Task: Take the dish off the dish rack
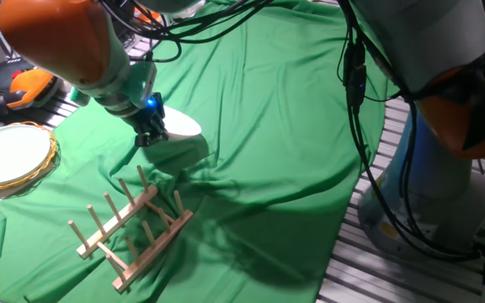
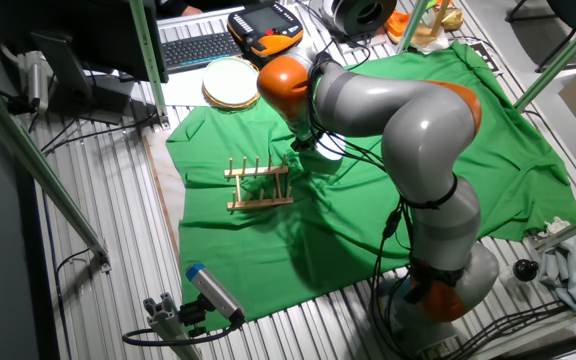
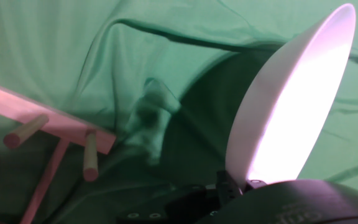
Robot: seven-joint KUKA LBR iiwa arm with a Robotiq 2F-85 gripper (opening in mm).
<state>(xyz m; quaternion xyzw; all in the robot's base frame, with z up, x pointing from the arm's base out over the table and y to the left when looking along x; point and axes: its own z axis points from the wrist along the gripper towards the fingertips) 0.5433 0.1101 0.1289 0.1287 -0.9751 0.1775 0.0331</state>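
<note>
One fixed view: one dish (image 1: 182, 126), one dish rack (image 1: 133, 227), one gripper (image 1: 151, 132), one second plate (image 1: 7, 156). The dish sits left of centre in the upper half of the frame, off the rack and above the green cloth (image 1: 268, 126), its edge clamped between the gripper's fingers. A broad white part of it shows past the black fingers here.

Hand view: the dish (image 3: 291, 106) fills the right half, seen nearly edge-on and tilted. It is plain white, smooth and glossy, round, shallow, with a thin rim, and casts a dark shadow on the cloth behind it. Its lower edge runs into the dark gripper body at bottom centre.

The rack lies in the lower left of the fixed view, empty. It is unpainted light wood: two parallel rails, cross bars, rows of round dowel pegs. In the hand view one rail and three pegs (image 3: 91, 155) show at left.

The cloth is matte green fabric, heavily creased. The second plate, at the left edge, is white with a golden woven rim.
</note>
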